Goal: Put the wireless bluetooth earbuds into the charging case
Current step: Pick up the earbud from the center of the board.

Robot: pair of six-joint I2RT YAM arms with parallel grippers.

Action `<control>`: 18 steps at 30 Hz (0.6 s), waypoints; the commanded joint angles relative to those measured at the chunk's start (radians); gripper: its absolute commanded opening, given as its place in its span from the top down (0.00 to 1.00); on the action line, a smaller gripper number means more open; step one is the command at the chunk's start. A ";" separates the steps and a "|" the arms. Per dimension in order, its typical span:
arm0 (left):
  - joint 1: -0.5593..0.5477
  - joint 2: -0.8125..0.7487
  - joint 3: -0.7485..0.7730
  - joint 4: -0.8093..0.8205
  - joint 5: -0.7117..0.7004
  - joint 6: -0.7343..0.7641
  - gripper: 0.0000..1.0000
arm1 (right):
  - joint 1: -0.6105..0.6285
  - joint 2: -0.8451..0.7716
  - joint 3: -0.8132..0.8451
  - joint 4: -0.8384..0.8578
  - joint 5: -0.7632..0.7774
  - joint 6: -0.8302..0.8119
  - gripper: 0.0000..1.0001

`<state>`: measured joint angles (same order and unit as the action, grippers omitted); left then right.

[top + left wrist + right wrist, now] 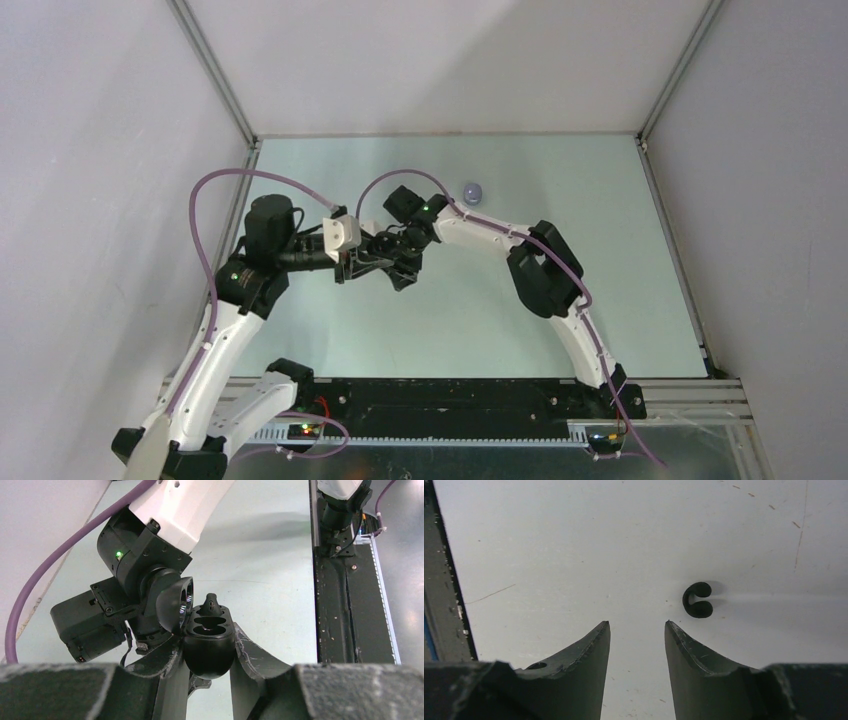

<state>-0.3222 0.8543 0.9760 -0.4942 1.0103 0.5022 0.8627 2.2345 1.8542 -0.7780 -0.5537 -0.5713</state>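
Note:
My left gripper (209,636) is shut on the black charging case (209,652) and holds it above the table. The case's lid (172,604) stands open, and two empty-looking wells face up. A small black piece (212,603) stands at the case's far end; I cannot tell what it is. My right gripper (637,623) is open and empty and points down at the table. One black C-shaped earbud (698,600) lies just beyond its right fingertip, untouched. In the top view both grippers (385,258) meet left of the table's centre, the right gripper (408,268) close beside the case.
A small rounded purple thing (472,191) lies on the pale green table (620,300) near the back, past the right arm's wrist. Metal frame rails (676,250) border the table's sides, and a black base rail (440,395) runs along its near edge.

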 commanded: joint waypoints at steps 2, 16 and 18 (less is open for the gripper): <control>0.013 -0.008 -0.011 0.050 0.027 -0.040 0.91 | 0.024 0.015 0.037 0.039 0.064 -0.063 0.52; 0.015 -0.005 -0.010 0.063 0.022 -0.057 0.91 | 0.016 0.086 0.115 -0.006 0.054 -0.061 0.57; 0.015 -0.003 -0.010 0.064 0.022 -0.058 0.91 | 0.010 0.102 0.130 -0.008 0.065 -0.051 0.58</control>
<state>-0.3172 0.8551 0.9630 -0.4717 1.0100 0.4671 0.8864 2.3047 1.9167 -0.7776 -0.4931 -0.6289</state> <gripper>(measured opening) 0.337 0.430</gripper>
